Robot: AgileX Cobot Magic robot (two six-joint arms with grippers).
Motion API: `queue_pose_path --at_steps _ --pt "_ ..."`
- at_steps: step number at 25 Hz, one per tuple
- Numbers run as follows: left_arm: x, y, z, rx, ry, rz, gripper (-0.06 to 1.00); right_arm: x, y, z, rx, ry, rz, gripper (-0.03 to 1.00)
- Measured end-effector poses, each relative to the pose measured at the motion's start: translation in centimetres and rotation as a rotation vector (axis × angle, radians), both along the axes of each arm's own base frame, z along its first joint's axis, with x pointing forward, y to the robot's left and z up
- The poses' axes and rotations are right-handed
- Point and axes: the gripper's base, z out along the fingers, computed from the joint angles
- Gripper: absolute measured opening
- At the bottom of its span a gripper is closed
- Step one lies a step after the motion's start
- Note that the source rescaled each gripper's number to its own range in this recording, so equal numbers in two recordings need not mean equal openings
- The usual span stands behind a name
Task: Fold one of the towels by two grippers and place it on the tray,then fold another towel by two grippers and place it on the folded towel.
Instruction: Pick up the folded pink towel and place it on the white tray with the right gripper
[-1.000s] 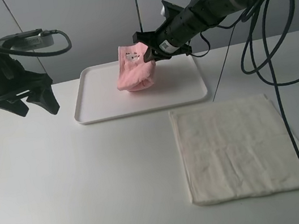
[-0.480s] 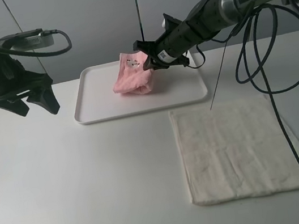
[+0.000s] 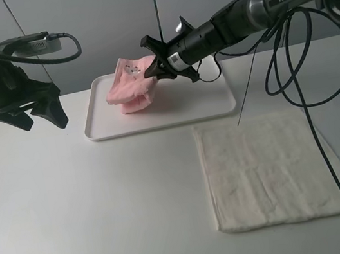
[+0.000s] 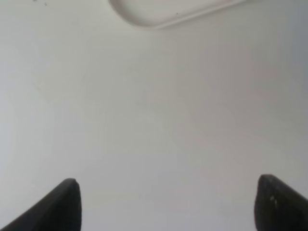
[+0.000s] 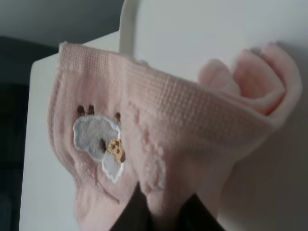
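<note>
The folded pale pink towel [image 3: 126,89] hangs bunched from my right gripper [image 3: 149,70], which is shut on its upper edge. It droops over the left part of the white tray [image 3: 207,98], its lower end at or just above the tray floor. The right wrist view shows the pink towel [image 5: 168,130] with a small embroidered figure, pinched in the right gripper [image 5: 161,216] above the tray [image 5: 192,29]. The cream-white towel [image 3: 275,168] lies flat on the table at front right. My left gripper [image 3: 43,121] hovers open left of the tray. The left gripper [image 4: 168,192] holds nothing.
White table all around. A corner of the tray's rim [image 4: 168,17] shows ahead of the left gripper. Black cables [image 3: 309,97] trail from the right arm down across the cream towel's right side. A wall stands behind the tray.
My right gripper has carried the pink towel leftward across the tray, from its middle to its left part. The left arm has not moved.
</note>
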Motion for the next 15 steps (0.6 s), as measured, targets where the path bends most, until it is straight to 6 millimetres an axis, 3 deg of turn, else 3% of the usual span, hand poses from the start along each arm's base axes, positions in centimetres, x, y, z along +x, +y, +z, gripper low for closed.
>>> queue_pose_path --at_steps 15 --pt "-0.1 0.0 0.0 0.002 0.010 -0.001 0.93 0.9 -1.1 -0.6 -0.158 -0.101 -0.061 0.05"
